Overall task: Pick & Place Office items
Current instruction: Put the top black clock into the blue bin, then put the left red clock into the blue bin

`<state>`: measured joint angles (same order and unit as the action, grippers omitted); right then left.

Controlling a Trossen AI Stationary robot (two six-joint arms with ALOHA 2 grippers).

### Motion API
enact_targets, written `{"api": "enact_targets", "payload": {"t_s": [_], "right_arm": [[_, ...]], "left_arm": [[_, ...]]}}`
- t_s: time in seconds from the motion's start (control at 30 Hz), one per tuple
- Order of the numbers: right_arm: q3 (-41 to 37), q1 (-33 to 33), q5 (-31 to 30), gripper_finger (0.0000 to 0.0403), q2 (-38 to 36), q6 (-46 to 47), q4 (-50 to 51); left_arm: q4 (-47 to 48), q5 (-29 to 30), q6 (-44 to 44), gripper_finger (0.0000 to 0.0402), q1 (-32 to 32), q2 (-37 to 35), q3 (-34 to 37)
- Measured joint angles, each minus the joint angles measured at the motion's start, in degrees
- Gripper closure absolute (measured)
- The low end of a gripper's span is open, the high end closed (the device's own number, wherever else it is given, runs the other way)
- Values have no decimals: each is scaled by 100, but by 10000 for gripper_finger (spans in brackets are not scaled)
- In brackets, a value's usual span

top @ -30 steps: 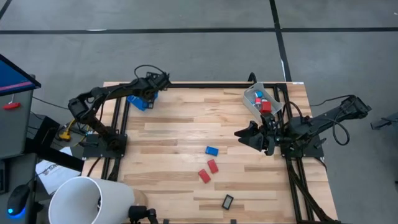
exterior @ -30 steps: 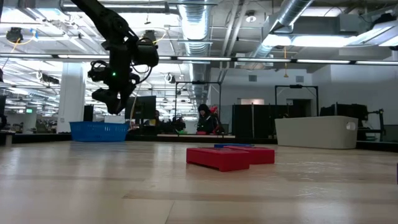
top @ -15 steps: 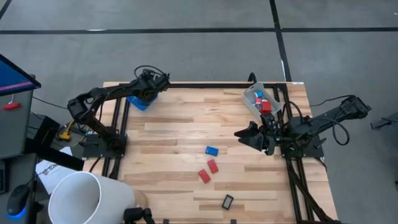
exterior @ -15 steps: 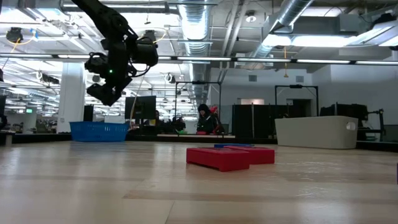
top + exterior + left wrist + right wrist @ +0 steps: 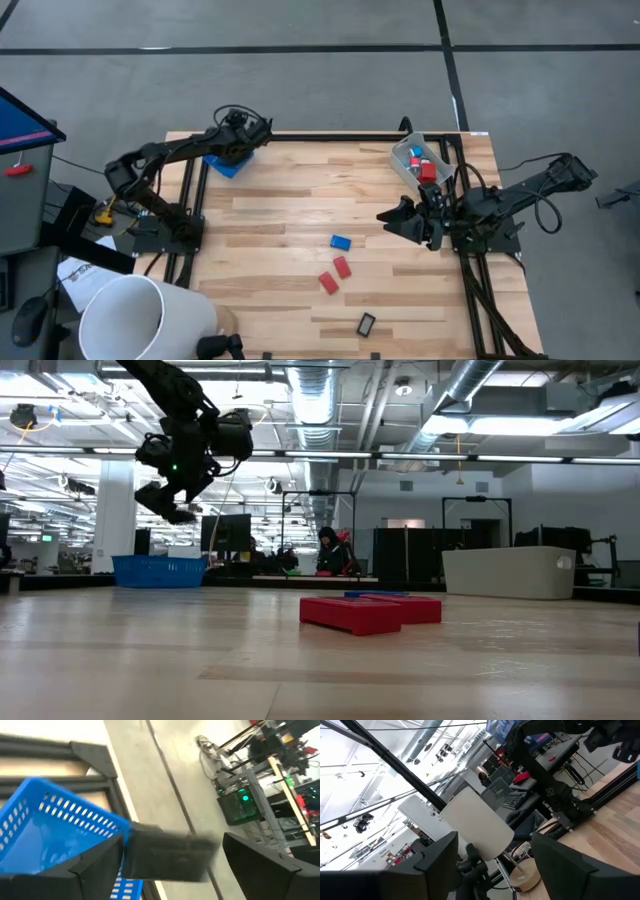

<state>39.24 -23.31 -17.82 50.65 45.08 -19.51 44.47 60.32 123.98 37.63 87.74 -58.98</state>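
My left gripper [image 5: 243,133] hangs open above the blue tray [image 5: 226,162] at the table's far left corner and slants downward in the low view [image 5: 165,503]. In the left wrist view a blurred black rectangle [image 5: 169,856] shows between its fingers, beside the tray's mesh wall [image 5: 55,815]. A blue block [image 5: 341,241], two red blocks [image 5: 343,266] [image 5: 328,283] and a black rectangle [image 5: 366,323] lie flat on the wood. My right gripper [image 5: 393,217] waits open, right of the table's middle. My left gripper stands with its fingers [image 5: 95,865] on either side of the blurred black rectangle [image 5: 150,855]. One end of the piece is next to one finger and a gap shows at the other. I cannot tell whether it touches.
A grey bin [image 5: 408,172] at the far right holds red and blue pieces. A big white cylinder [image 5: 130,318] stands off the near left corner. In the low view the red blocks [image 5: 352,613] lie mid-table. People sit in the room beyond.
My left gripper has risen above the blue tray and tipped up a little, still slanting downward, drifting slightly toward the far edge. The blocks on the table and my right arm have stayed put.
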Motion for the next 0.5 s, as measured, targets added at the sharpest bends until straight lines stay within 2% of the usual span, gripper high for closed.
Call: {"api": "enact_targets", "payload": {"t_s": [0.1,0.2,0.37,0.5], "right_arm": [[2,42,0,158,-2,0,38],[1,68,-2,158,-2,1,92],[0,72,-2,158,-2,0,141],[0,72,-2,158,-2,-2,156]], "left_arm": [[-187,402,-332,60,-52,-176,-1],[-211,486,-367,59,-43,-395,-2],[-171,200,-571,72,-81,-455,-2],[-314,-88,-571,81,-357,-455,-2]]}}
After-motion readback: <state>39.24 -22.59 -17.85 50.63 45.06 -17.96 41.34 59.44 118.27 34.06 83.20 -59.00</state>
